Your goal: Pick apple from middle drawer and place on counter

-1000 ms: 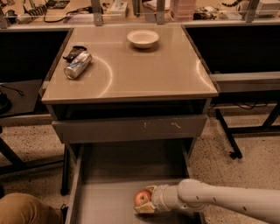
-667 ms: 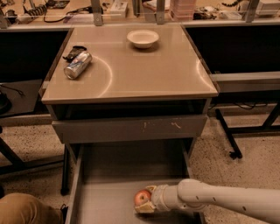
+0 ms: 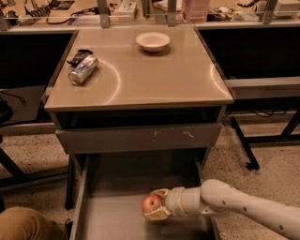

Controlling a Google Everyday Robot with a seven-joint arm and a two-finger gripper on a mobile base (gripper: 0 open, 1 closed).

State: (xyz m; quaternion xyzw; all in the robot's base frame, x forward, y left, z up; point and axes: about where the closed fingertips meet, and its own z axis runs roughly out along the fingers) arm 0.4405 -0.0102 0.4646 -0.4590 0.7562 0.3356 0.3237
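Observation:
The red-orange apple (image 3: 151,203) sits between the fingers of my gripper (image 3: 155,205), low over the floor of the open middle drawer (image 3: 112,220). The gripper is shut on the apple; my white arm (image 3: 234,206) reaches in from the lower right. The apple no longer touches the drawer floor. The beige counter (image 3: 154,75) lies above and behind the drawer.
A silver soda can (image 3: 83,70) lies on its side at the counter's left, next to a small dark object (image 3: 79,56). A white bowl (image 3: 153,41) stands at the counter's back. A grey drawer front (image 3: 140,137) with white scratches is shut above the open drawer. A cluttered desk (image 3: 140,9) runs behind.

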